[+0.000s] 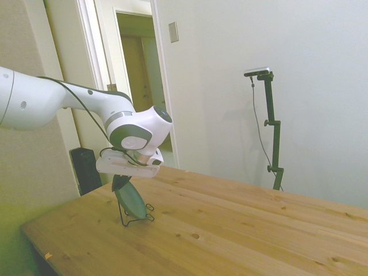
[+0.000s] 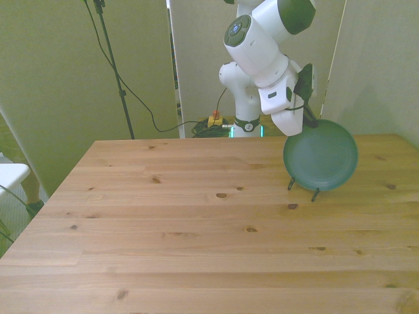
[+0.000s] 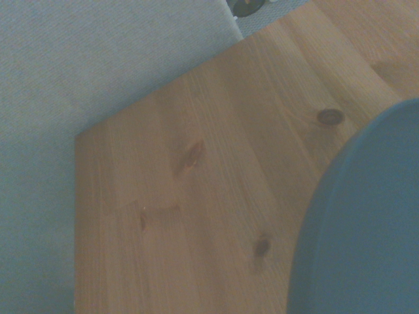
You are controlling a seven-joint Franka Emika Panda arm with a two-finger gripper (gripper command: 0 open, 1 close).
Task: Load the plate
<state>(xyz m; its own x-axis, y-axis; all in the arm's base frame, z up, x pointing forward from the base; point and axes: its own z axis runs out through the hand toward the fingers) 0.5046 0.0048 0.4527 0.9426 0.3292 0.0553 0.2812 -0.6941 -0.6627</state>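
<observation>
One wooden table (image 2: 196,222) of knotty pine planks is filling most of the front view, with pale walls behind it and an open doorway (image 1: 135,75) showing in the side view beside a small wall plate (image 1: 173,32). I am holding my gripper (image 2: 306,124) at the top rim of the plate (image 2: 321,155), which is standing on edge and tilted in a thin black wire rack (image 2: 302,189) near the table's far corner on the front view's right. The fingers are sitting at the rim, but I cannot tell whether they are clamping it or parted. The side view is showing the plate (image 1: 130,199) edge-on as a narrow sliver, leaning back in the rack (image 1: 137,217), while the front view is showing its full round teal face. The wrist view is catching a blurred arc of the plate (image 3: 366,222) over the table corner (image 3: 183,196). No writing is readable anywhere.
</observation>
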